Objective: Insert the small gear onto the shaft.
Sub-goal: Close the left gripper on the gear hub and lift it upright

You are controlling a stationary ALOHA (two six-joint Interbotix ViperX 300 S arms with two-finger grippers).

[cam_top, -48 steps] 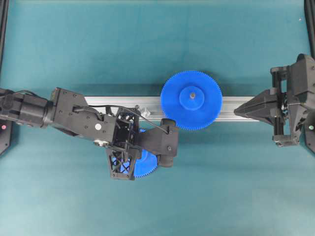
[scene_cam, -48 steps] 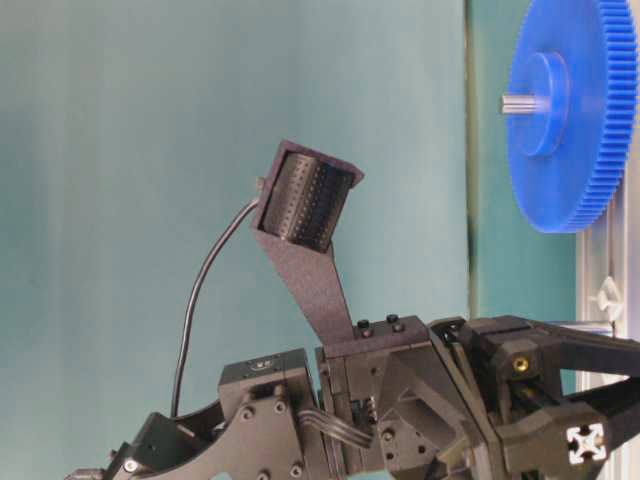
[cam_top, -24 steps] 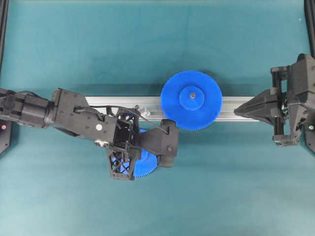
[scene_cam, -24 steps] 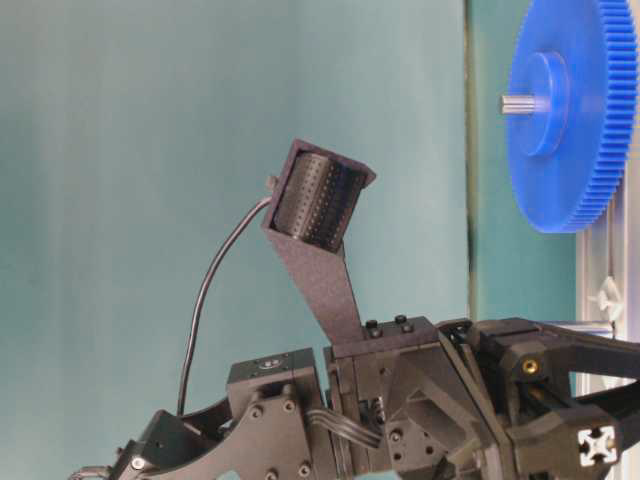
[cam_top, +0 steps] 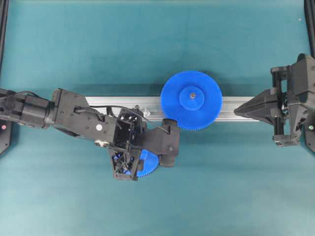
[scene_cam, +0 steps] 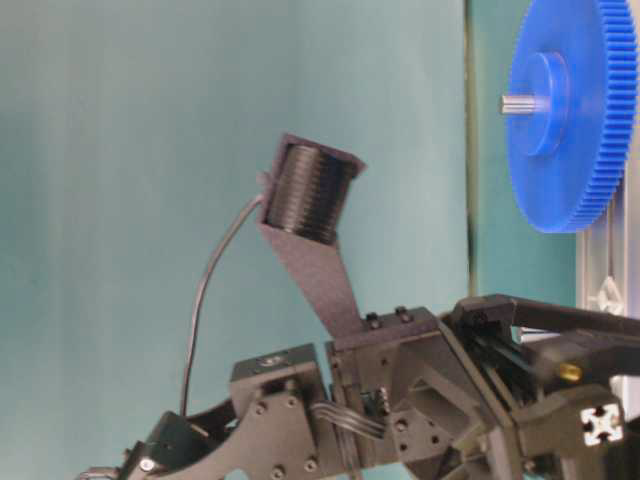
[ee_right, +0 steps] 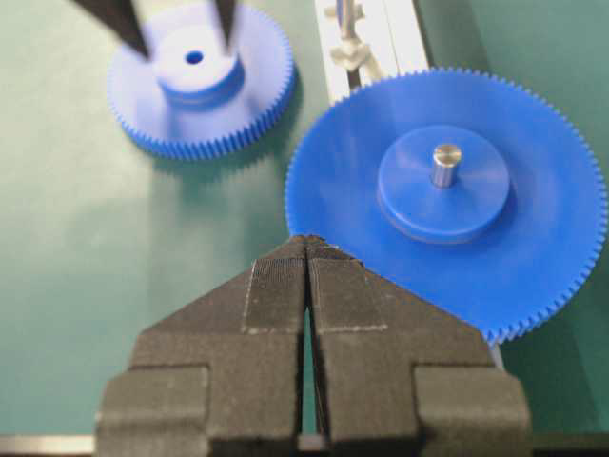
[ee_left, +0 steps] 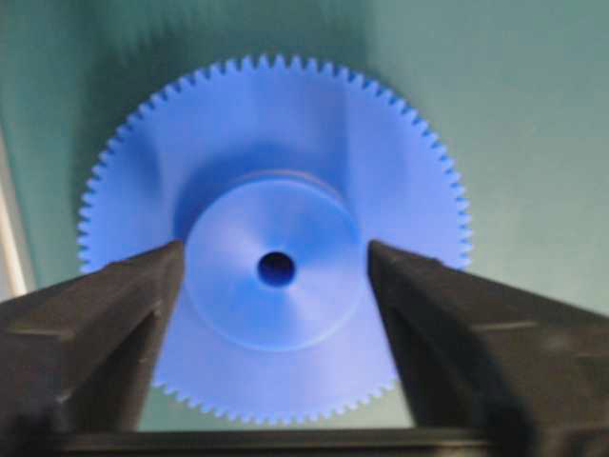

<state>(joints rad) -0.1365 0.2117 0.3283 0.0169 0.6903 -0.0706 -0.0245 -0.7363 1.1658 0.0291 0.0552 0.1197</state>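
Observation:
The small gear (ee_left: 285,124) lies flat on the green mat just in front of the rail, mostly under my left arm (cam_top: 147,164). My left gripper (ee_left: 274,249) is over it, open, with one finger (ee_left: 124,314) on each side of the raised hub and the dark centre hole between them. The right wrist view shows the same gear (ee_right: 195,105) with those fingertips (ee_right: 226,24) beside the hub. The shaft (ee_right: 347,38), a thin pin on a clear mount, stands on the rail beside the small gear. My right gripper (ee_right: 306,243) is shut and holds nothing.
A larger blue gear (cam_top: 192,101) with a grey pin (ee_right: 444,162) at its hub sits on the aluminium rail (cam_top: 106,102). My right gripper (cam_top: 237,112) points at that gear's right edge from over the rail. Dark frame bars run along both table sides.
My left gripper has gone from shut to open above the small gear. The left arm shifted only slightly. The right arm and both gears have not moved.

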